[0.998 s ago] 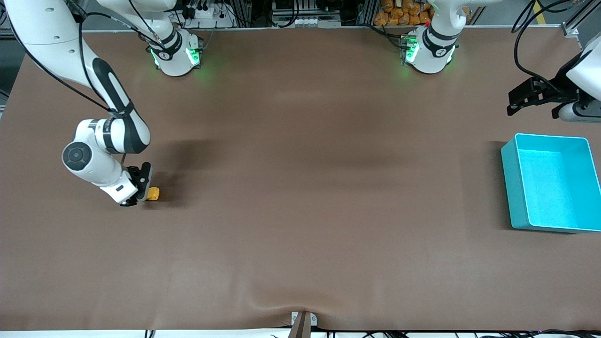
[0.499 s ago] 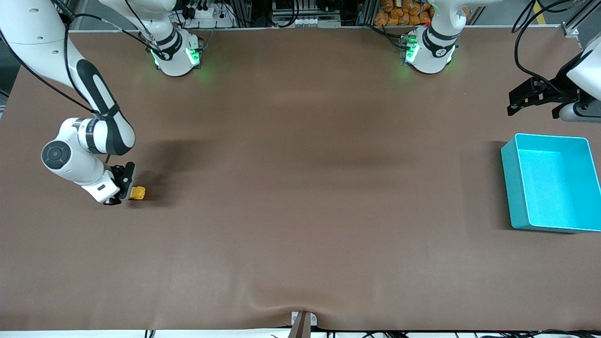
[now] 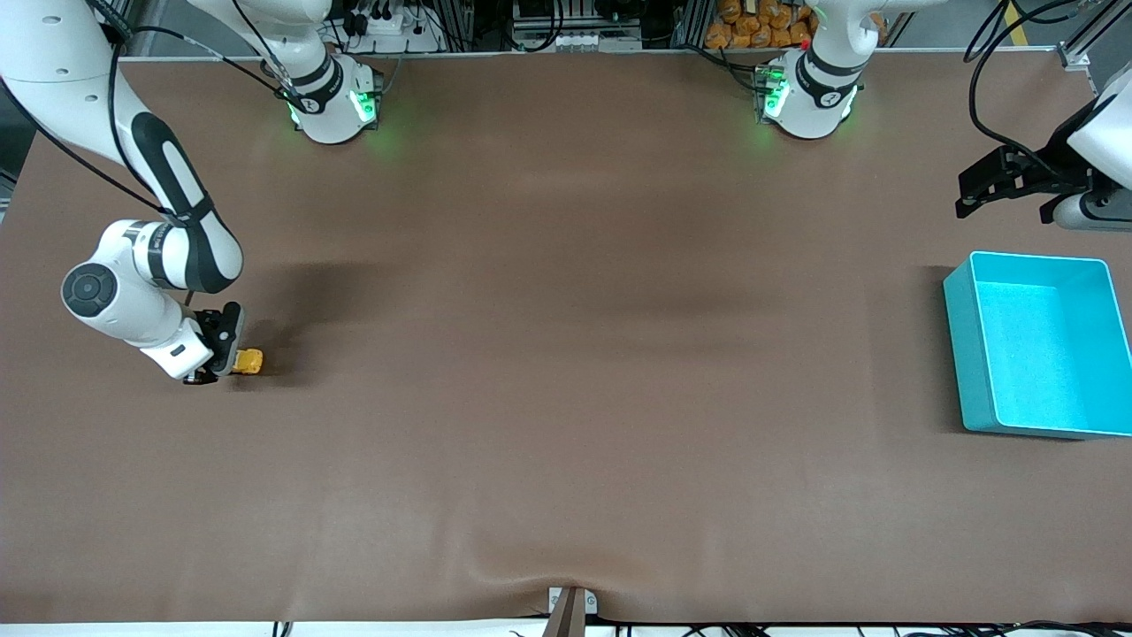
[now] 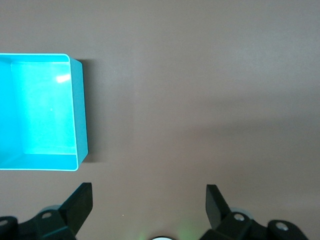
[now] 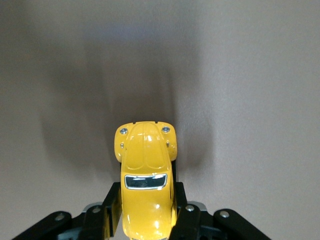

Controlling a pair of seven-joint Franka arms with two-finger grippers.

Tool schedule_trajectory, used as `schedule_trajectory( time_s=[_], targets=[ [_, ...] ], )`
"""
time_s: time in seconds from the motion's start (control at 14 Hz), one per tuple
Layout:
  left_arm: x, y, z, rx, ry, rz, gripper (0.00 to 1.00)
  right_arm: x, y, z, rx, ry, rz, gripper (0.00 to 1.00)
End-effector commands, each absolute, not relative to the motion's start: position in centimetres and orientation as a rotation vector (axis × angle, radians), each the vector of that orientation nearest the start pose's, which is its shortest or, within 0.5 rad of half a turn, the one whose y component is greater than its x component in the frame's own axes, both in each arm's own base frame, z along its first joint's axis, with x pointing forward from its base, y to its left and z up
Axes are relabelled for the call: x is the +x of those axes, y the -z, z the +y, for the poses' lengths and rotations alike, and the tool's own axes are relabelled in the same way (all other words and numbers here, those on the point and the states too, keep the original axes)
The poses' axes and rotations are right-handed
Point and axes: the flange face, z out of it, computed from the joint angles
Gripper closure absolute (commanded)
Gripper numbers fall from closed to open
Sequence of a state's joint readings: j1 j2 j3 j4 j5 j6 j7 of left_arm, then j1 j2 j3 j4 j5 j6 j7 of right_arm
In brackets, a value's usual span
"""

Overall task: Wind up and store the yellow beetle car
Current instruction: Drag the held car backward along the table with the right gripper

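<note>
The right gripper (image 3: 232,361) sat low at the right arm's end of the table, its black fingers (image 5: 112,207) clamped on the flanks of the yellow beetle car (image 3: 248,361). The car was a glossy, rounded shell (smooth enough to carry a highlight along its hood) with a dark windscreen and two small round headlights. Whether its wheels touched the table could not be told.

The table (image 3: 566,354) was covered by a matte brown sheet, plain and slightly rippled at the edge nearest the front camera, with soft shadows across its middle. Along the top of the front view stood the two white arm bases with green lights, and above them a clutter of cables and equipment.

Toward the left arm's end lay the turquoise bin (image 3: 1035,345), a smooth rectangular tub with thin walls and rounded corners, well apart from the car. The left gripper (image 3: 982,190) waited in the air just beside it, fingers spread wide with nothing between them.

Only the right wrist view showed the car's (image 5: 145,170) hood and headlights; only the left wrist view showed the left gripper's (image 4: 149,205) spread fingers with the bin (image 4: 80,115) off to one side.
</note>
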State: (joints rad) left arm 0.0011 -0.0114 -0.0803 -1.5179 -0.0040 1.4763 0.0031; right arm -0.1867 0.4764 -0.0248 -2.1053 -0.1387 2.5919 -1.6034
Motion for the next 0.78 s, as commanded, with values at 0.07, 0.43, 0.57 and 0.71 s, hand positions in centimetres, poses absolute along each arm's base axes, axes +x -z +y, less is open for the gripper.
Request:
schedule_trajectory(
  time_s=[0.07, 0.43, 0.57, 0.71],
  targets=[
    [54.0, -65.0, -4.3, -3.145, -0.046, 0.117, 0.00, 56.2, -17.3, -13.9, -2.310, -0.121, -2.188, 0.79],
    [54.0, -65.0, -4.2, -3.143, -0.046, 0.117, 0.00, 55.7, -16.8, -15.9, -2.351, -0.114, -2.153, 0.74],
    [54.0, -65.0, -4.3, -3.145, -0.046, 0.117, 0.00, 55.6, -16.7, -16.2, -2.355, -0.110, -2.151, 0.69],
    [54.0, -65.0, -4.3, -3.145, -0.046, 0.117, 0.00, 56.2, -17.6, -16.9, -2.371, -0.092, -2.154, 0.00]
  ],
)
